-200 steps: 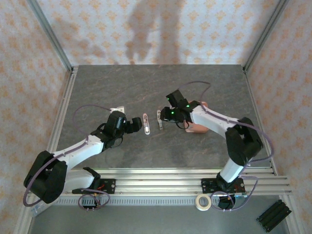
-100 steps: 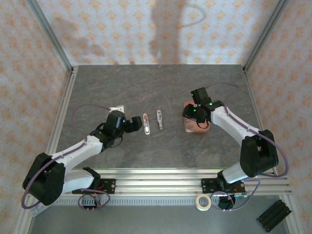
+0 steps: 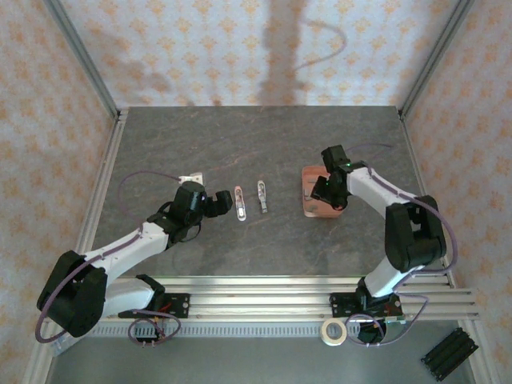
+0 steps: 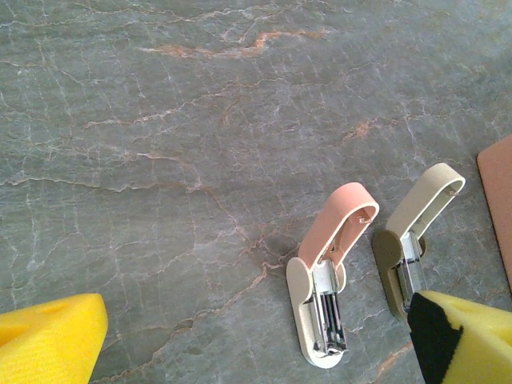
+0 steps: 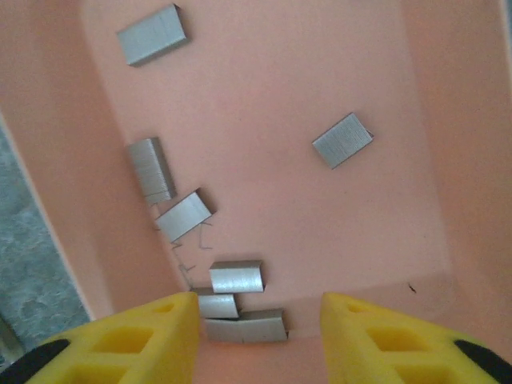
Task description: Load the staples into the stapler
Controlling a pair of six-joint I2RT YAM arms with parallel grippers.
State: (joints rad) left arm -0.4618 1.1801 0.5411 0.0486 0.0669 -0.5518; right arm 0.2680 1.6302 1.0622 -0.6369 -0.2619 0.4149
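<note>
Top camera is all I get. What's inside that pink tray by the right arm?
Observer: Little grey staples, about seven short strips lying loose on the floor of the tray.
Operator: Is the right gripper holding one?
Observer: No. The right gripper is open with nothing pinched. A couple of strips lie on the floor between its fingers.
Operator: And those two tiny things in the middle of the table?
Observer: They're two staplers, both flipped open so the metal channel shows: a pink stapler and a beige stapler right beside it.
</note>
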